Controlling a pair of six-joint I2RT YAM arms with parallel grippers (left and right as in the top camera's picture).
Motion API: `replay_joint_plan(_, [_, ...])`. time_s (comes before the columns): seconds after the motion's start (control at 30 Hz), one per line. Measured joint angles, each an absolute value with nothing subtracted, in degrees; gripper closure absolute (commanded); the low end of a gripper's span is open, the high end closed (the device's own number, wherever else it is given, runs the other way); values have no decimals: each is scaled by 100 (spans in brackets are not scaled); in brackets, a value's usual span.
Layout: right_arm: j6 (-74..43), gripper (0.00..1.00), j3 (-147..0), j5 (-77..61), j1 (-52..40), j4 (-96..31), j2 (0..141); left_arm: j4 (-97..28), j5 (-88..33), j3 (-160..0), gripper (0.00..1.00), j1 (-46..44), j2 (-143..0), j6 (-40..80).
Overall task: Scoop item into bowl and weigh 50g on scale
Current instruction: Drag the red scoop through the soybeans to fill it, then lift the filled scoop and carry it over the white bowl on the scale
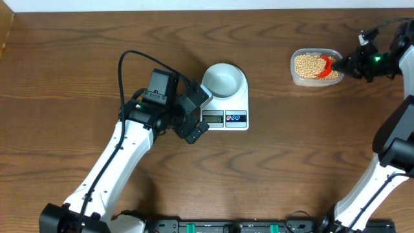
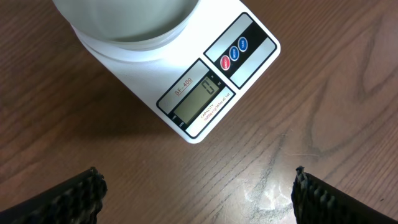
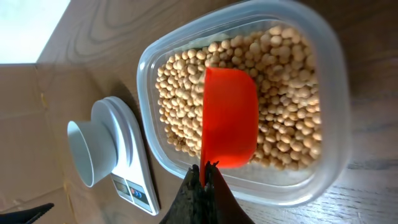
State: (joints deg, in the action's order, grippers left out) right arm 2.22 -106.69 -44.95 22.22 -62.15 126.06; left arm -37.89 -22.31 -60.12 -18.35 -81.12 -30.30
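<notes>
Tan-yellow beans (image 1: 309,64) (image 3: 286,81) fill a clear plastic tub (image 1: 294,76) (image 3: 336,93) at the far right. My right gripper (image 1: 343,65) (image 3: 204,171) is shut on the handle of a red scoop (image 1: 326,66) (image 3: 230,118), whose cup rests on the beans. The pale bowl (image 1: 224,79) (image 2: 130,22) (image 3: 87,149) stands empty on the white scale (image 1: 240,103) (image 2: 249,68) (image 3: 134,162), and the display (image 2: 198,102) reads 0. My left gripper (image 1: 204,113) (image 2: 196,186) is open just left of the scale's display end, with only bare table between its fingers (image 2: 81,199).
The wooden table runs out to a white wall edge (image 1: 194,5) at the back. The left arm (image 1: 123,155) crosses the front left of the table, and the right arm (image 1: 388,149) stands along the right edge. A black cable (image 1: 139,58) loops above the left wrist.
</notes>
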Motion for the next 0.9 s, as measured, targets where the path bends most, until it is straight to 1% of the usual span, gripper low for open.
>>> replay_joint_plan(0.47, [364,99,-10669,-5325,2580,-6235,12608,-3789,-2231,-6012,2,-1835,-8112,-3030])
replay_joint_plan(0.9, [445,99,-10669,-5854,2604,-6230,12608,-3791,-2231,-6012,2,-1835,-8112,-3030])
